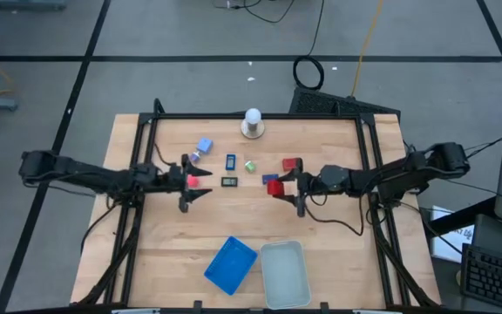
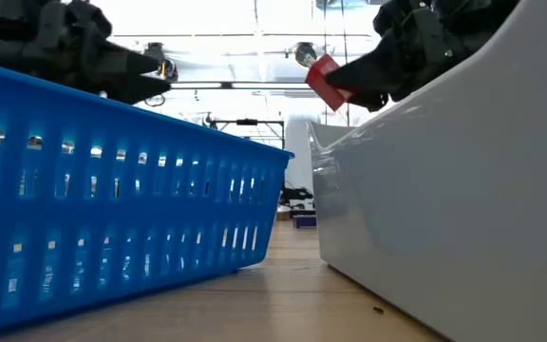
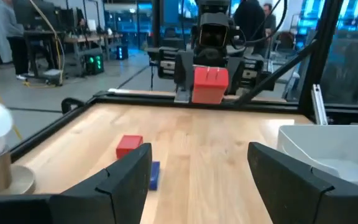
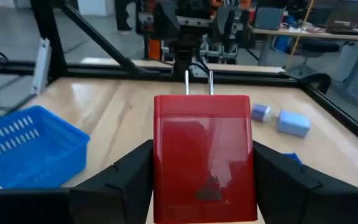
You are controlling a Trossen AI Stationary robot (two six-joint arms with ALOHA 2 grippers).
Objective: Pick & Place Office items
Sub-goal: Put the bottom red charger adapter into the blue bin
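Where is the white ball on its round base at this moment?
In the high view the white ball stands near the table's far edge, about midway between the two arms, with the dark blue rectangle and the green bit nearest.

A glossy red rectangular block is held off the wooden surface, clamped between the fingers of the right claw. A second red block lies flat just behind it. A small green cube, a dark blue rectangle and a black rectangular piece lie near the middle. A light blue block lies farther back, with a small lilac piece just beside it.
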